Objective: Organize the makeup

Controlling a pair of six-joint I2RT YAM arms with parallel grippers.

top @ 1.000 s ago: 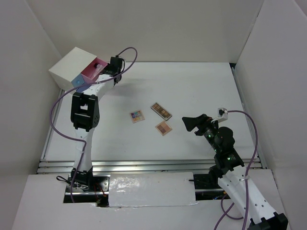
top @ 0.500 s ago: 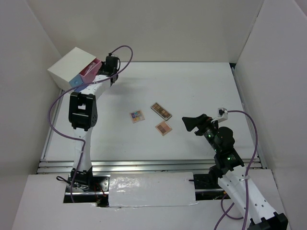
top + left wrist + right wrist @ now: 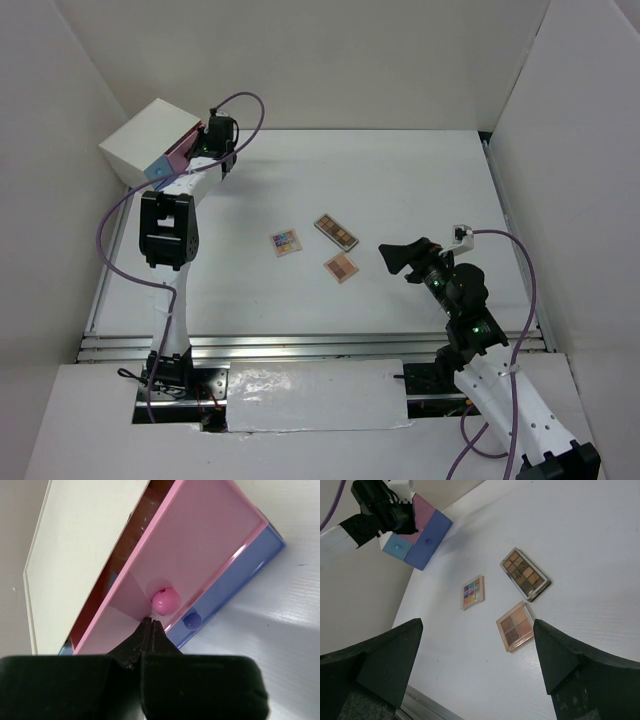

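Three eyeshadow palettes lie mid-table: a multicoloured one (image 3: 285,243) (image 3: 472,592), a long dark brown one (image 3: 337,232) (image 3: 525,574) and a tan four-pan one (image 3: 341,267) (image 3: 515,626). My left gripper (image 3: 207,141) (image 3: 150,622) is shut with nothing between its fingers. Its tips rest against the pink drawer front (image 3: 200,545), just below the pink knob (image 3: 165,600) of the white box (image 3: 150,140). My right gripper (image 3: 400,258) (image 3: 480,665) is open and empty, hovering right of the palettes. No lipstick, compact, tube or bottle is in view.
The blue drawer (image 3: 240,575) with its blue knob (image 3: 190,621) sits beside the pink one. The box stands in the far left corner against the left wall (image 3: 60,150). White walls enclose the table at the back and right.
My left gripper has moved left towards the white box, and the pink drawer has slid further into it. The right arm and the palettes have not moved.
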